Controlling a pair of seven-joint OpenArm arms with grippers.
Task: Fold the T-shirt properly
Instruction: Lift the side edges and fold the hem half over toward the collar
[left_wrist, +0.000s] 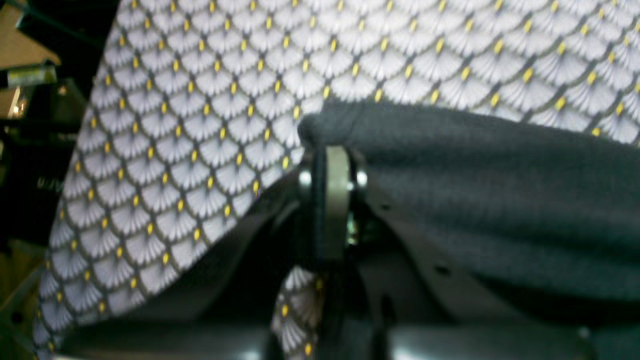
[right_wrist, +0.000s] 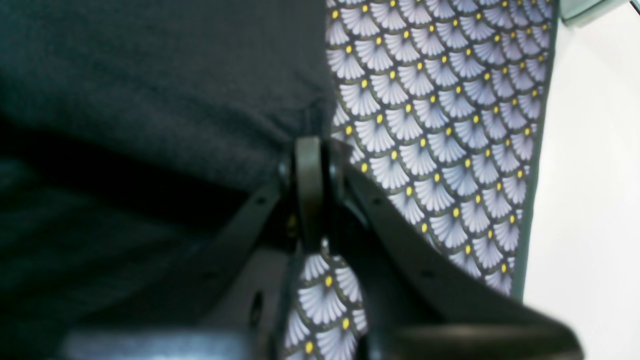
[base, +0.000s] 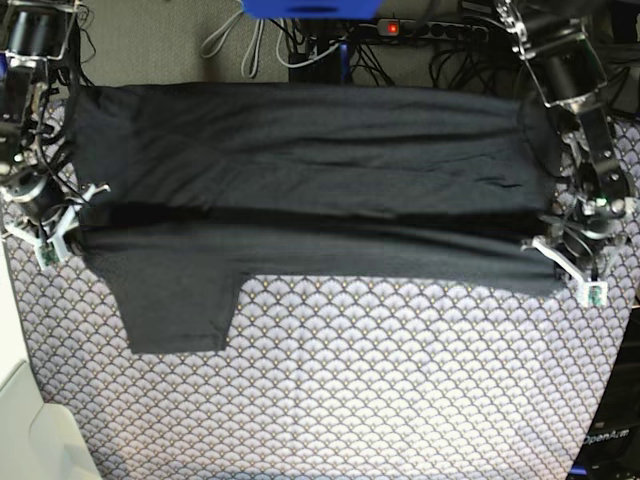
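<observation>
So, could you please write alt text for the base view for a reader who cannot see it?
A dark T-shirt lies stretched across a fan-patterned tablecloth, folded lengthwise, one sleeve hanging toward the viewer. The left gripper and right gripper pinch its opposite ends, jaws shut.

Both wrist views are blurred, and the T-shirt runs off their edges. In the base view its folded upper layer hides the cloth beneath and covers the table's far edge. The left pincer's tips are buried in fabric, as are the right pincer's.

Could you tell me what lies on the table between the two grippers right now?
The T-shirt, stretched across the tablecloth from the right gripper to the left gripper, as the base view shows.
</observation>
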